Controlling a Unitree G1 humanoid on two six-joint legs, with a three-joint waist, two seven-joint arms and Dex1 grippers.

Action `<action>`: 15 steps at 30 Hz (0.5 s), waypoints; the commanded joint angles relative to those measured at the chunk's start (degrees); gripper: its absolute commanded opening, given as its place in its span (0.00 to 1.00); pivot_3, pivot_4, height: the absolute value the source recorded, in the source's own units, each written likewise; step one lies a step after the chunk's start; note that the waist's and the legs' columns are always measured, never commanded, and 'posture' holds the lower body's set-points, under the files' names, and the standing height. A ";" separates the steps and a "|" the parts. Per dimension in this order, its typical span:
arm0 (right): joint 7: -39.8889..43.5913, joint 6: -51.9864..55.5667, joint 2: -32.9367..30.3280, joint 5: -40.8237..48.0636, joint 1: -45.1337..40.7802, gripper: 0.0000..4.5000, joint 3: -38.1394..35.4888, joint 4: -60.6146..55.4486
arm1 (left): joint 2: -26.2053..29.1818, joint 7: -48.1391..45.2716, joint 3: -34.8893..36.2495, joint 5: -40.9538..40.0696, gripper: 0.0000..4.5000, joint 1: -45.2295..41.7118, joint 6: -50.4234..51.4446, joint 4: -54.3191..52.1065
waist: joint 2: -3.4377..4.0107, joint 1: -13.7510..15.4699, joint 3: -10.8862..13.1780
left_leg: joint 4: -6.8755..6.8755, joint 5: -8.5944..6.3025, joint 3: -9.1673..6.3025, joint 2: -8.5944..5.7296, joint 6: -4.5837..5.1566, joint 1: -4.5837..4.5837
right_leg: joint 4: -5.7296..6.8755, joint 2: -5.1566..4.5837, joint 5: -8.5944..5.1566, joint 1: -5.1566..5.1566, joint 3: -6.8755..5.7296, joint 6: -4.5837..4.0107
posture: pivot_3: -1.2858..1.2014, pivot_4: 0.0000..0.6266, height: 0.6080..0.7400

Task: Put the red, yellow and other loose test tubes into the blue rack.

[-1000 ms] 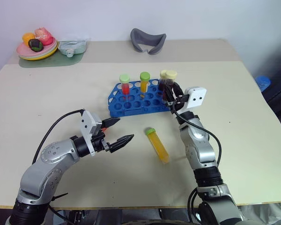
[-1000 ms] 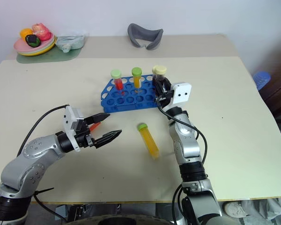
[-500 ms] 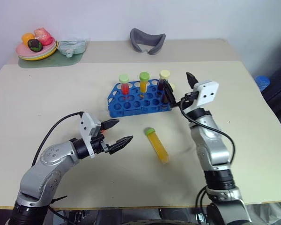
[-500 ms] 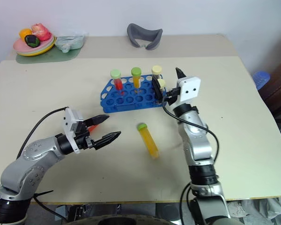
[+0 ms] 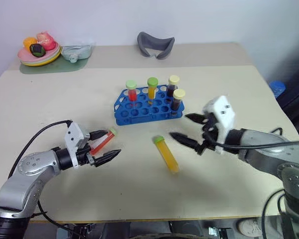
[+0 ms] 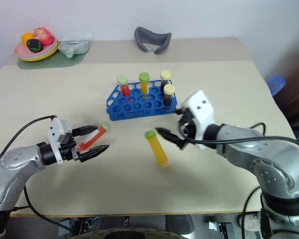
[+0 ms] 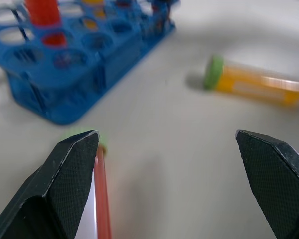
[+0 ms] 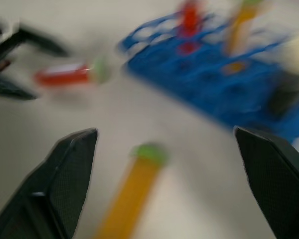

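The blue rack (image 5: 148, 104) stands mid-bench with four capped tubes upright in it – a red one (image 5: 132, 91), an orange one (image 5: 152, 87) and two dark ones (image 5: 175, 94) at its right end. You still have two loose tubes: the yellow tube (image 5: 166, 154) lies flat just near of the rack, and a red tube (image 5: 101, 142) lies between the spread fingers of your left end effector (image 5: 103, 146), its near end hidden by them, so you cannot tell whether they touch it. Your right end effector (image 5: 186, 130) hangs open, empty, just right of the yellow tube. A second ago it was up at the rack's right end on a dark tube – it has since let go and pulled back. The left one has shifted left.
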 commanded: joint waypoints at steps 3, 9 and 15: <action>-28.39 -2.39 -4.04 27.49 -7.34 0.99 11.29 9.31 | 1.67 -4.15 -0.61 0.33 1.00 1.54 -1.70 -2.33 | 0.00 0.14 0.00 | -0.02 -0.02 0.01 -0.01 0.03 -0.14 | -0.09 -0.07 -0.01 -0.07 -0.02 0.01 | 0.52 0.24 1.00; -46.26 -14.59 -9.26 42.84 -12.46 0.99 26.34 13.80 | 1.17 -4.56 -1.14 0.58 1.00 3.09 -2.02 -3.58 | -0.01 -0.55 0.00 | 0.08 -0.02 -0.01 0.01 0.05 -0.61 | -0.02 -0.08 0.00 -0.53 -0.05 0.03 | 0.52 0.24 1.00; -49.38 -17.37 -7.35 42.84 -14.65 0.99 32.54 15.70 | 0.24 -4.03 -1.94 0.57 1.00 3.21 -1.92 -3.97 | -0.01 -0.61 0.00 | 0.10 -0.02 -0.03 0.01 0.05 -0.61 | 0.02 -0.04 0.00 -0.53 -0.05 0.03 | 0.52 0.24 1.00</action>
